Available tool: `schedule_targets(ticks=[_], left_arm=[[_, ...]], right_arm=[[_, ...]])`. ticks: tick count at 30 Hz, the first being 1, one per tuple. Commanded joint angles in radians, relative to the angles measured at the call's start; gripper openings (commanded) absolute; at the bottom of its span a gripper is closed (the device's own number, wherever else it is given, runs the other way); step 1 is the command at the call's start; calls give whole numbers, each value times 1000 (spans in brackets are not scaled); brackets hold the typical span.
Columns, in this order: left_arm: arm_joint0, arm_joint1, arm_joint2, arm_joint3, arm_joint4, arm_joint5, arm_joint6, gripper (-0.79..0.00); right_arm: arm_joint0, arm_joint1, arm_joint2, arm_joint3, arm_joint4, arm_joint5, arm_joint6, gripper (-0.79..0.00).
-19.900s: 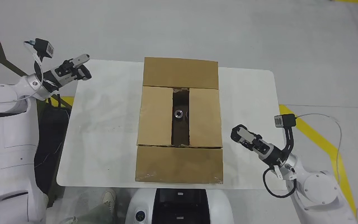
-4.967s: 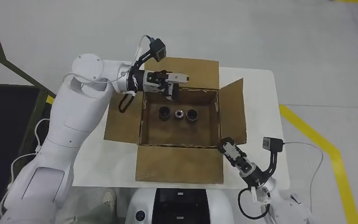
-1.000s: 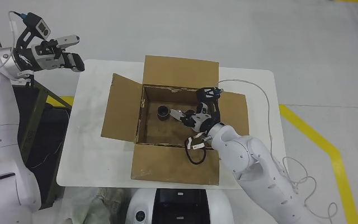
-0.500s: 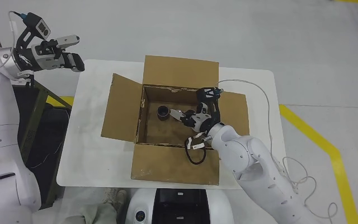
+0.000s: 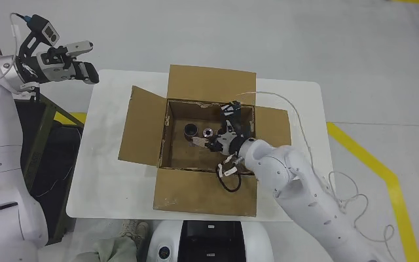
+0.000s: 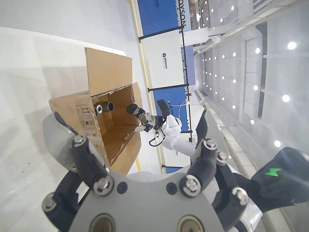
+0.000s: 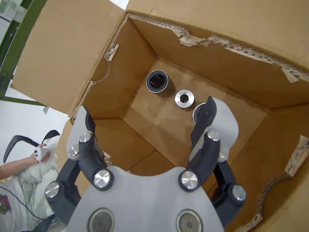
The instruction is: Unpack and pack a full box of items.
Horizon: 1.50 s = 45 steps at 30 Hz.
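Observation:
An open cardboard box (image 5: 172, 159) stands mid-table with all flaps folded out. On its floor stand a black cylinder (image 7: 158, 83), a silver ring (image 7: 184, 98) and a third round part (image 7: 198, 112), half hidden behind one of my right fingers (image 7: 210, 112). My right gripper (image 7: 147, 117) hangs open inside the box above these parts, holding nothing; from above it (image 5: 208, 141) is by the silver ring (image 5: 208, 133) and black cylinder (image 5: 190, 130). My left gripper (image 5: 78, 60) is open and empty, off the table's far left corner, facing the box (image 6: 113, 121).
The white table (image 5: 118, 183) has bare room left of the box. A green frame (image 7: 24, 25) stands beyond the left flap. A person's hand (image 7: 41, 152) holding a white object is near the table's front edge.
My right gripper has shifted slightly left inside the box, uncovering the silver ring in the top view. The left arm has risen a little since the first picture.

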Motion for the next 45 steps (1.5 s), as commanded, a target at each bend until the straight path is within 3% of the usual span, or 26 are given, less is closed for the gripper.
schedule_targets(ticks=[1, 8, 16, 41, 45], left_arm=[[0, 0, 0, 0, 0, 0, 0, 0], [0, 0, 0, 0, 0, 0, 0, 0], [0, 0, 0, 0, 0, 0, 0, 0], [0, 0, 0, 0, 0, 0, 0, 0], [0, 0, 0, 0, 0, 0, 0, 0]], right_arm=[[17, 2, 2, 31, -8, -48, 26, 0], [44, 12, -6, 57, -134, -189, 82, 0], [45, 20, -28, 55, -342, -218, 123, 0], [179, -27, -107, 272, -352, -246, 238, 0], [192, -36, -119, 295, -345, -251, 237, -37]])
